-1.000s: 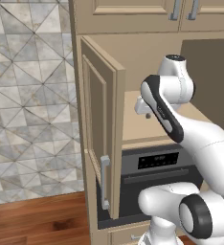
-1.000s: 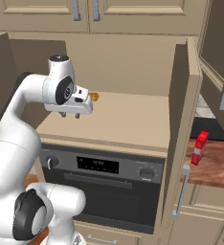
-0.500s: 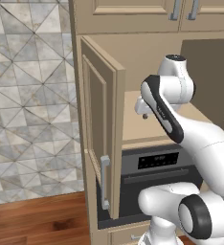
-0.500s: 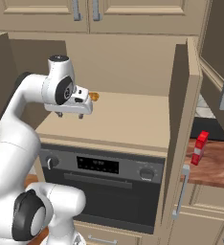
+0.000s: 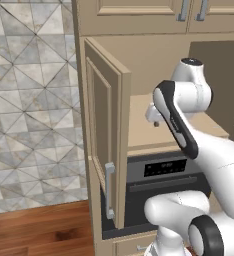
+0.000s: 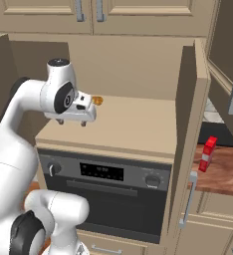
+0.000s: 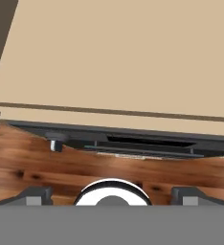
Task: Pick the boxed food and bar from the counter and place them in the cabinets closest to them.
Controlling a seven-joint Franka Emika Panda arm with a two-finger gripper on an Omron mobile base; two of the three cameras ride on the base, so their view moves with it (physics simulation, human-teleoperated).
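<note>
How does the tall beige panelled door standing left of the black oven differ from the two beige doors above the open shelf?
The tall beige panelled door beside the black oven is swung open; the two upper beige doors are shut. The open door's grey bar handle sits low on it, and the upper doors' handles sit side by side. All are beige wood with grey bar handles.

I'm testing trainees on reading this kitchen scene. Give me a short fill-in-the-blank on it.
1. The gripper hangs over the tan shelf with its jaws ____.
2. The red boxed food stands on the ____.
3. Under the shelf sits a black ____.
4. The cabinet door beside the arm stands ____.

Missing words: open; counter; oven; open
</note>
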